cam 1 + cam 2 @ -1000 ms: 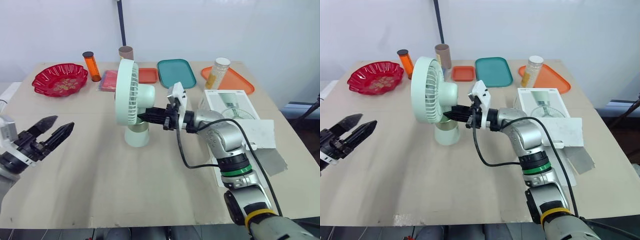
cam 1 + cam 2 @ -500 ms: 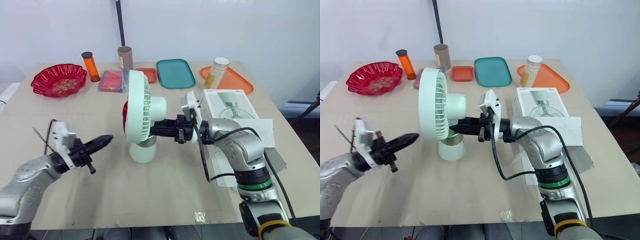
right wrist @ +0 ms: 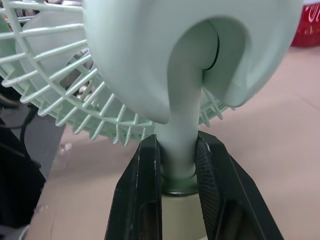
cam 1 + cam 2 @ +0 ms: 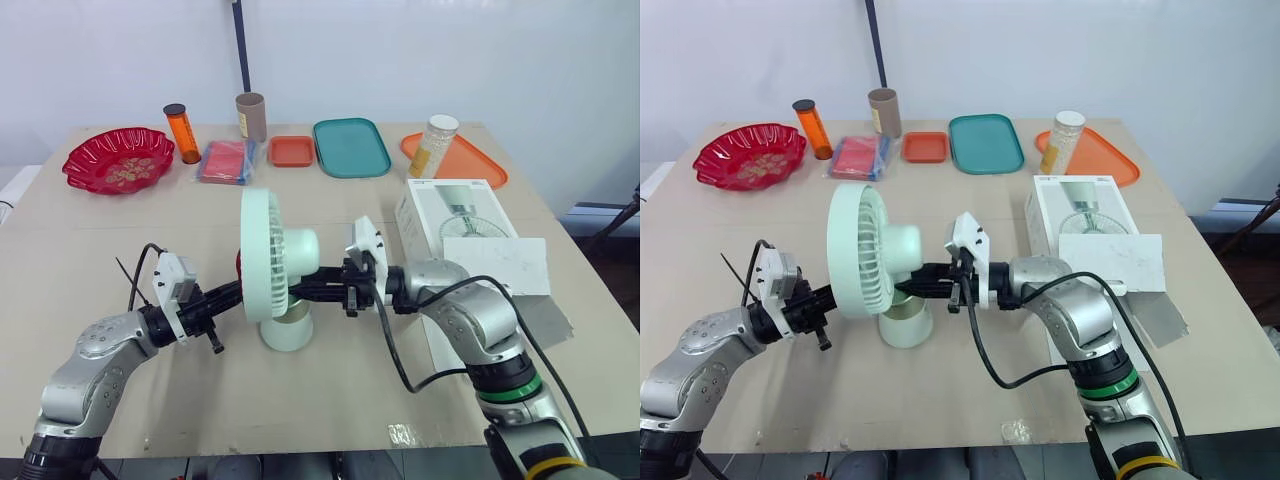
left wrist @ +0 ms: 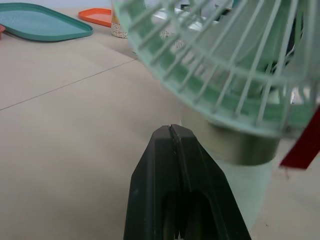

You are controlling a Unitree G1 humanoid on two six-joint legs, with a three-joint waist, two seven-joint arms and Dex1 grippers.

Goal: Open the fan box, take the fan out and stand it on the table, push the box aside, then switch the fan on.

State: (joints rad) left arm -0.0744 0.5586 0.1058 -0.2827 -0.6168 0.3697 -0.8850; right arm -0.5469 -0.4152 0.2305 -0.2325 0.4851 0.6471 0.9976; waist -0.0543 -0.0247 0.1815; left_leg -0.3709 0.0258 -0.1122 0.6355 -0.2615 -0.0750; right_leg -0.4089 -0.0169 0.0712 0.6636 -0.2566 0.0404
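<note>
Head stereo pair looks down over table [image 4: 300, 400] — wrist cameras sit close, facing fan [image 3: 150, 50] from opposite sides.

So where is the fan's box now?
In the head views the fan box lies on the robot's right, in front of the orange tray and right of the fan.

Smooth matt plastic fan [image 4: 290, 250] on matt wood-like table [image 4: 330, 390].

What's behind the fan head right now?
The right end effector, shut on the neck of the fan just above its base. The neck's far side is hidden, so no switch can be made out.
</note>
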